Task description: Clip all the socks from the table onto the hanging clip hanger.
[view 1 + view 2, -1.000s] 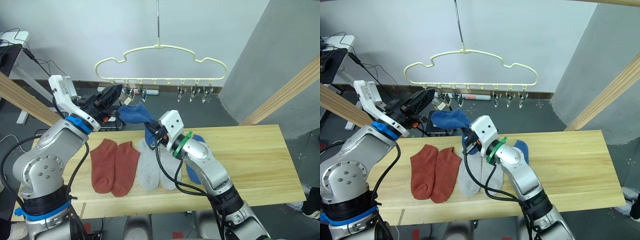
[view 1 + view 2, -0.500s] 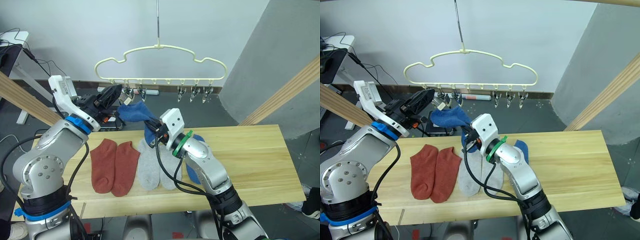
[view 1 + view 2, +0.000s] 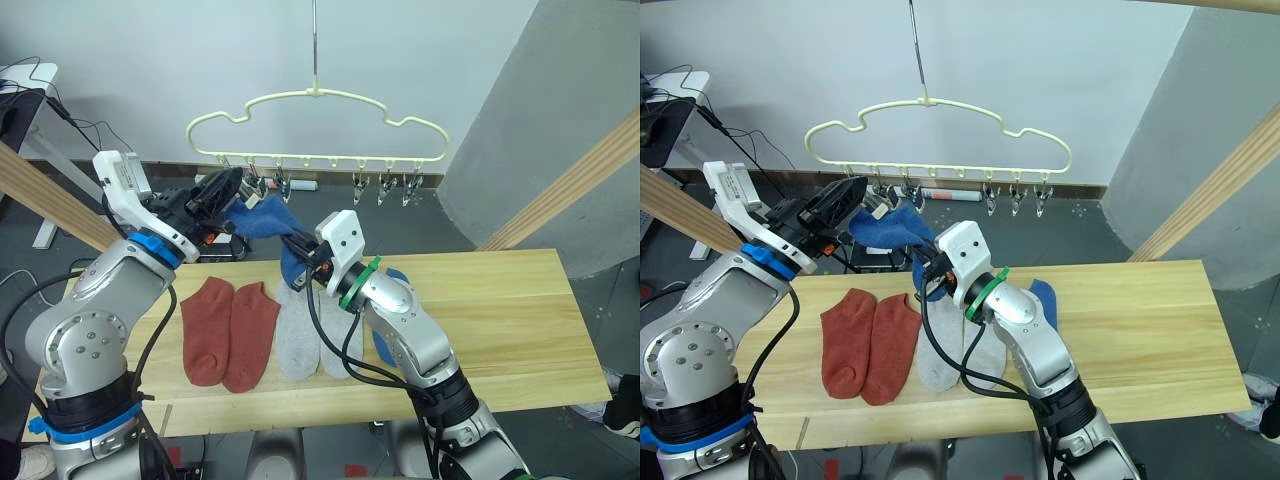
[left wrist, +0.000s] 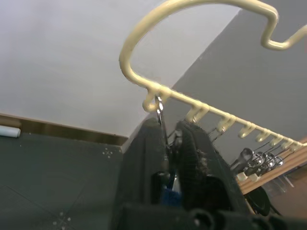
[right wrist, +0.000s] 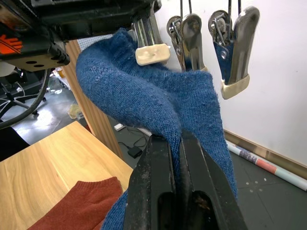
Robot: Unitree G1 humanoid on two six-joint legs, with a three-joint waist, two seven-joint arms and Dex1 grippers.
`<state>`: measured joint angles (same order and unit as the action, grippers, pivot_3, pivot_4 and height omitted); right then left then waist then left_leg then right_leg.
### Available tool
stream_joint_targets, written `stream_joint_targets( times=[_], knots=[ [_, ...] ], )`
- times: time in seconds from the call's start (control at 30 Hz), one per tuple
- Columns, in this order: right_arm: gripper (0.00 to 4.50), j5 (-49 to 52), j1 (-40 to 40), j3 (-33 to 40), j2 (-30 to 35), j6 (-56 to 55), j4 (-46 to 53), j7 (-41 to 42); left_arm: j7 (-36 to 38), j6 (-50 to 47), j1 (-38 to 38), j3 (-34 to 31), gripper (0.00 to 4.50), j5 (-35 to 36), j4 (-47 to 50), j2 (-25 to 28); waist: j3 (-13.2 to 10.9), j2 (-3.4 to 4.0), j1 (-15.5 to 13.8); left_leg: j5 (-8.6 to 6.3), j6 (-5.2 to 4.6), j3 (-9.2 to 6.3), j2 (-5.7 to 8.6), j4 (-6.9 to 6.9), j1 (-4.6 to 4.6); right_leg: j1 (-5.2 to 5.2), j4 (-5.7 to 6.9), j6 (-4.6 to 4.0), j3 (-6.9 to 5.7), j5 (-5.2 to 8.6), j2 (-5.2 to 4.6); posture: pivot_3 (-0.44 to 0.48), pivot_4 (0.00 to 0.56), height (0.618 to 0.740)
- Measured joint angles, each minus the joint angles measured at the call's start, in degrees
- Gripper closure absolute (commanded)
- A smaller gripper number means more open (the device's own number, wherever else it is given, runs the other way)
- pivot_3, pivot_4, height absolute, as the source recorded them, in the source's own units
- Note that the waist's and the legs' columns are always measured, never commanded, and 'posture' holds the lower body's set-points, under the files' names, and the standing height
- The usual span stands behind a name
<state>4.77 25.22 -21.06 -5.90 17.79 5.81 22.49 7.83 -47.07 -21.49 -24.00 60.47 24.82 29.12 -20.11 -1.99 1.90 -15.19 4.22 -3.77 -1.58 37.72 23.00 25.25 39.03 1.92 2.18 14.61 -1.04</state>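
Blue sock (image 3: 892, 226): pinched in right claw (image 3: 928, 268), lifted nearer the clip hanger (image 3: 940, 105) than a second before, cuff at the end clip. Left claw (image 3: 232, 187): squeezing that clip. Clipping imminent; five socks under right claw on bench (image 3: 500, 310).

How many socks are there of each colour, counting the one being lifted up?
Rust-red socks: 2, flat on the table
Light grey socks: 2, flat on the table
Blue socks: 2, one held up in the right hand near the clip hanger, one on the table mostly behind the arm
Total: 6
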Motion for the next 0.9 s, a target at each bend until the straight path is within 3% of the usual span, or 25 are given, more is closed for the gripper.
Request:
stream_joint_targets(
  times=[0.07,0.23,0.43,0.67,0.9],
  knots=[
    [4.5,-0.01,0.01,-0.06,0.0,0.0,0.0,0.04,-0.01,0.0,0.16,0.0,2.28,0.02,0.0,0.03,0.0,0.0,0.0,0.0,-0.01,0.0,0.0,0.02,0.0,0.0,0.0,0.0,0.0,0.0,0.0,0.001,0.322,0.74],
    [4.5,-0.09,0.12,-0.65,0.0,0.0,-0.5,0.2,0.42,-0.04,1.34,0.01,2.28,0.02,0.15,1.6,0.0,0.0,0.03,0.0,-0.01,-0.01,-0.02,0.03,0.0,0.0,0.01,-0.01,0.0,-0.01,0.0,0.007,0.321,0.74],
    [2.79,-1.3,0.31,-2.38,1.41,0.01,-1.07,1.51,1.07,0.33,4.49,0.07,2.26,-1.99,2.18,4.26,0.0,0.0,0.02,-0.01,-0.01,0.0,-0.01,0.03,0.0,0.0,0.01,-0.01,0.02,-0.01,0.01,0.013,0.32,0.74],
    [2.79,-3.25,-0.08,-3.34,5.4,0.06,-0.46,2.77,3.19,2.86,8.43,0.61,2.26,-7.46,4.38,6.72,0.01,-0.02,-0.05,-0.01,-0.01,0.0,-0.01,0.05,0.0,0.0,0.01,-0.01,0.02,-0.01,0.03,0.006,0.315,0.74],
    [2.79,-2.73,-4.59,-2.15,17.04,2.28,9.9,8.56,7.68,11.55,14.27,4.45,2.26,-19.3,8.15,7.42,0.02,-0.02,-0.23,-0.01,-0.01,-0.02,0.0,0.07,0.04,-0.01,-0.04,0.0,0.01,0.0,0.01,-0.008,0.307,0.74]
  ],
)
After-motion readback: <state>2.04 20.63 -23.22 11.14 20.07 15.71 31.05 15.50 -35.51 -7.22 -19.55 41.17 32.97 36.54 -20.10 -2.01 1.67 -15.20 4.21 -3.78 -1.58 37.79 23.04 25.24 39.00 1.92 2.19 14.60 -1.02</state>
